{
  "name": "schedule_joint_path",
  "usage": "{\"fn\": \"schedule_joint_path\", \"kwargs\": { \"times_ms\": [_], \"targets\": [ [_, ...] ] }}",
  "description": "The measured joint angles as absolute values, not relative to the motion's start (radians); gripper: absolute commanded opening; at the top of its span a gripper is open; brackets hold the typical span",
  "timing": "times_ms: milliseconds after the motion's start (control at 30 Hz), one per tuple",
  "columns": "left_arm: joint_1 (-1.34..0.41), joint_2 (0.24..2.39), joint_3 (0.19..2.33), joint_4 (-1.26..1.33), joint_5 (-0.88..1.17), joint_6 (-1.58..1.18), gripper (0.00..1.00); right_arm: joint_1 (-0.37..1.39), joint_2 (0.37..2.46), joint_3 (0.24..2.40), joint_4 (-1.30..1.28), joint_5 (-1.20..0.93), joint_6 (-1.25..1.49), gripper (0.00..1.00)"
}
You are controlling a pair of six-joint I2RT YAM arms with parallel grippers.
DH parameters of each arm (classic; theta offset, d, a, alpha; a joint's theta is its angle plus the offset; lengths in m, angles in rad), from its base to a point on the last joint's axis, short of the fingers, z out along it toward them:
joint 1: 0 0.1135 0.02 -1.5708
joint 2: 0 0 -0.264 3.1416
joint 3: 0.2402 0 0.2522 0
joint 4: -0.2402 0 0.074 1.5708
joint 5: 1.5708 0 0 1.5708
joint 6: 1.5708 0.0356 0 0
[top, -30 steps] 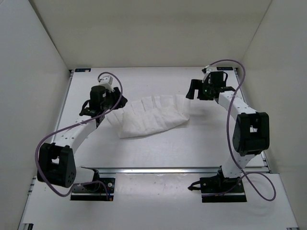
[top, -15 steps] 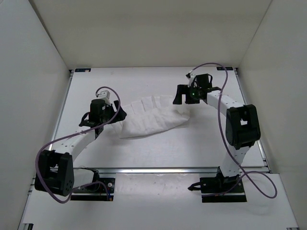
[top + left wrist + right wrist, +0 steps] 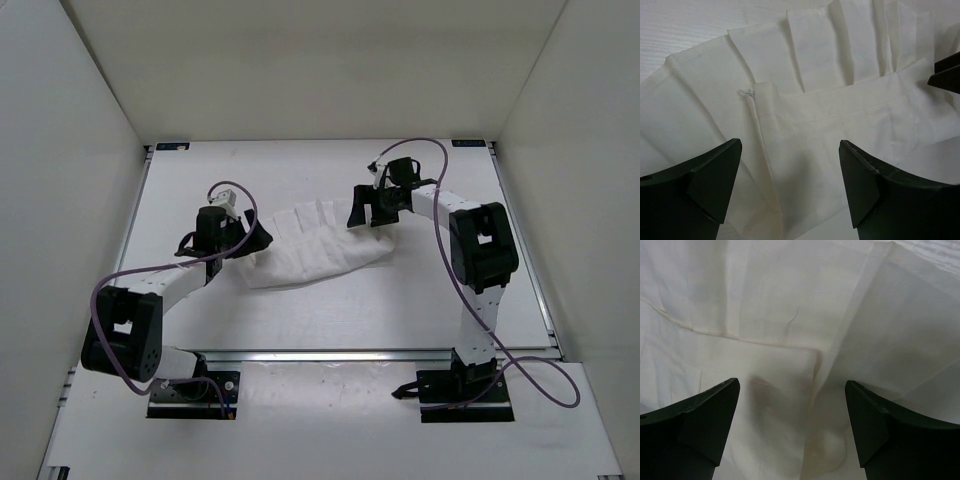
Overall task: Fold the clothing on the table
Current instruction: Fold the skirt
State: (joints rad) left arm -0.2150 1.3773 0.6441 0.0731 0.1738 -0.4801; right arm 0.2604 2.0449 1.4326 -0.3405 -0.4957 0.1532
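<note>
The clothing, white and pleated, lies in a fan-shaped strip across the middle of the table, with its near layer folded over the pleats. My left gripper hangs open just over its left end. In the left wrist view the clothing fills most of the frame and the left gripper straddles a folded edge without pinching it. My right gripper stands open over the right end. In the right wrist view the right gripper is low above a creased corner of the clothing.
A metal rail runs across the table between the cloth and both arm bases. White walls close in the left, right and back. Purple cables loop off both arms. The right gripper's tips show at the left wrist view's right edge.
The right gripper has swung left from beyond the cloth's right end to over that end. The left gripper has come down and its jaws have widened. The cloth's near layer looks unchanged.
</note>
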Motion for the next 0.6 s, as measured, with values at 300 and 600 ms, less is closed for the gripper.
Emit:
{"fn": "schedule_joint_path", "kwargs": {
  "times_ms": [300, 600],
  "targets": [
    [-0.208, 1.444, 0.644, 0.104, 0.204, -0.503, 0.84, 0.26, 2.045, 1.433, -0.345, -0.514, 0.155, 0.5],
    [-0.208, 1.494, 0.657, 0.113, 0.253, -0.508, 0.81, 0.26, 2.045, 1.433, -0.352, -0.512, 0.15, 0.07]
  ]
}}
